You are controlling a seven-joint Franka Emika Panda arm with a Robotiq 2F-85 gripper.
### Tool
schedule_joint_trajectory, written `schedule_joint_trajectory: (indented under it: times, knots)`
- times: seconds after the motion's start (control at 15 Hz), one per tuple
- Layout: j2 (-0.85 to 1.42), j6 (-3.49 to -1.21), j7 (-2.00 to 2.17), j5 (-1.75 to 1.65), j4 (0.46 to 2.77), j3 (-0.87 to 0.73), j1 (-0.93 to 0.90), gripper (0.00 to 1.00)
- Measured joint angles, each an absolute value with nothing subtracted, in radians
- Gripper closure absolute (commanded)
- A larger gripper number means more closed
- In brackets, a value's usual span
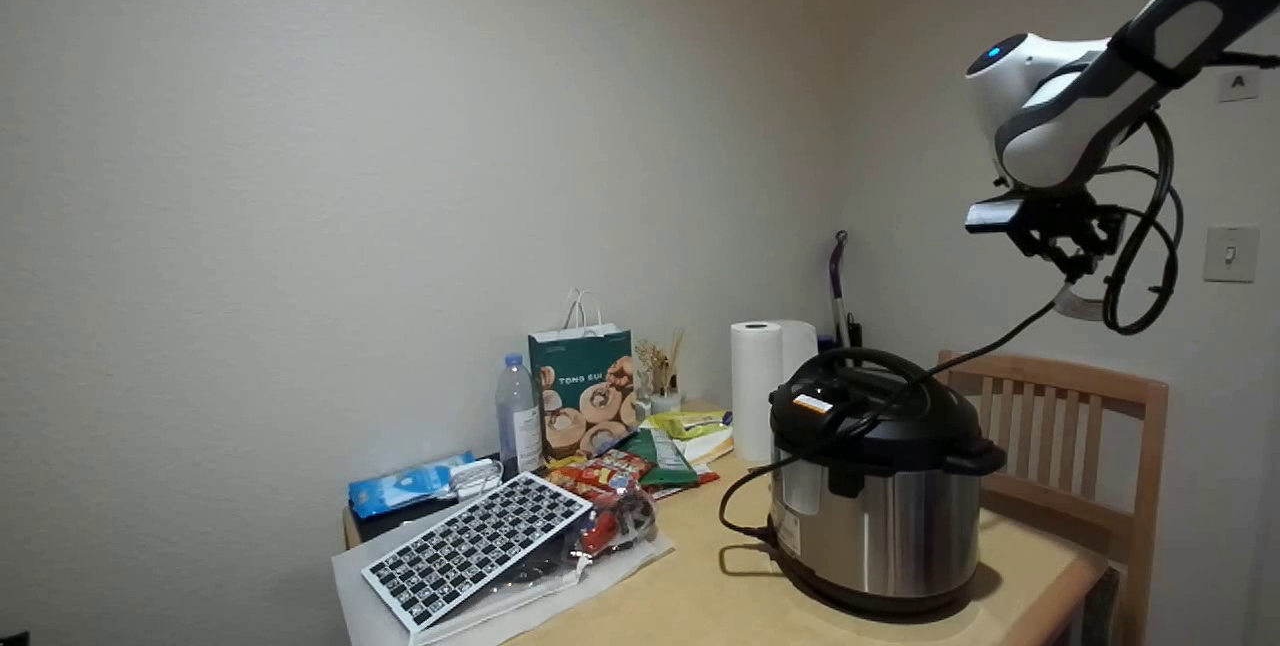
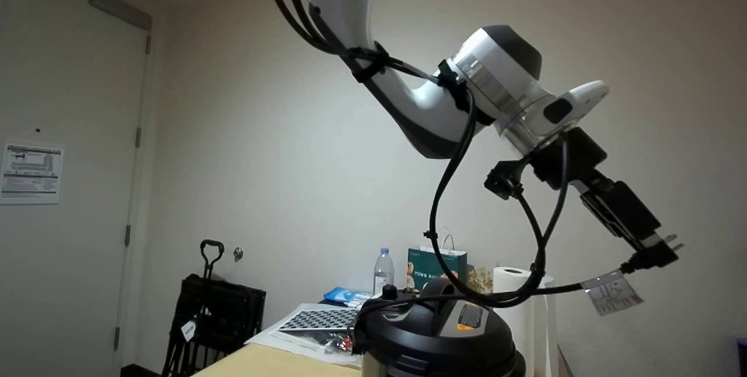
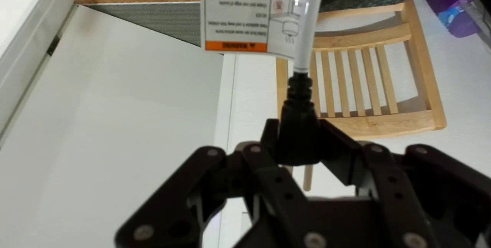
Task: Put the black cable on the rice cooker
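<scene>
The black cable is held up by its plug end in my gripper. In the wrist view the gripper is shut on the cable's black plug, and a white warning tag hangs on the cord. Metal prongs stick out past the fingertips in an exterior view. The cable slopes down from the gripper, crosses the lid of the rice cooker, then loops to its base. The cooker stands upright on the table, lid on. My gripper is above and beside it, apart from it.
A wooden chair stands behind the cooker. Paper towel rolls, a green bag, a bottle, snack packets and a checkered board are on the table. The arm's thick hoses hang near the lid.
</scene>
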State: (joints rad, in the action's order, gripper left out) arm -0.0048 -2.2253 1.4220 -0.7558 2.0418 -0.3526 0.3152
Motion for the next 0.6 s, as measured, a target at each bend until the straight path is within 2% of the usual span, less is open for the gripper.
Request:
schedule_joint_trajectory:
  times: [0.33, 0.4, 0.6]
  knots:
    - [0.064, -2.223, 1.423, -0.730, 2.006, -0.362, 0.325, 0.71]
    - [0.064, -2.222, 1.423, -0.730, 2.003, -0.362, 0.325, 0.89]
    - [0.066, -2.244, 1.404, -0.717, 2.005, -0.358, 0.323, 0.89]
